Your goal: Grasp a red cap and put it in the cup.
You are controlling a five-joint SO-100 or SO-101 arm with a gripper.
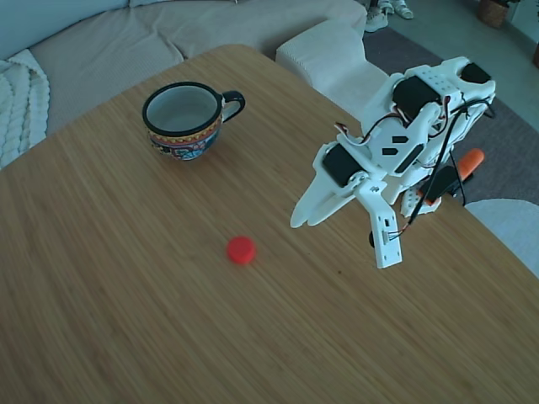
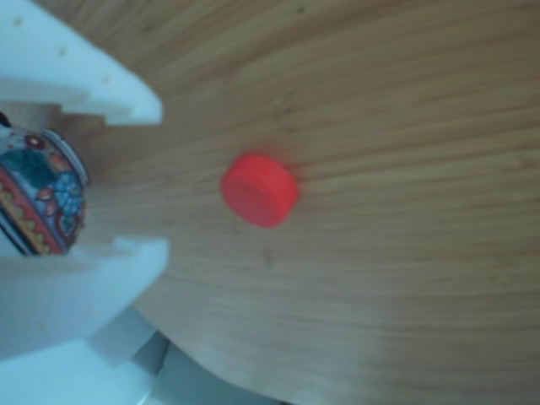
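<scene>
Seen in the fixed view: a round wooden counter [image 1: 126,278] carrying the red cap [image 1: 241,250] near its middle, lying flat and alone on bare wood. Well apart from it, toward the upper left, the cup [image 1: 185,118] standing upright, black rim and handle, pale inside, colourful band around the outside, handle turned to the right. At the right edge, a white arm [image 1: 421,118] folded over itself, with the fingers [image 1: 305,220] pointing down and to the left, raised off the wood, to the right of the red cap and not touching it. Parted a little at the tips, as far as the fixed view tells, and gripping nothing. Behind the arm, an orange clamp handle [image 1: 472,160] at the counter's rim. Beyond the counter, a pale sofa [image 1: 109,42] and a white knitted blanket [image 1: 17,101]. In the other view: two white fingers [image 2: 126,105] entering from the left with a clear gap between them, nothing in that gap; part of the cup's patterned wall [image 2: 42,198] visible through it at the far left; the red cap [image 2: 260,188] lying on the wood beyond the tips, near but untouched, slightly blurred.
</scene>
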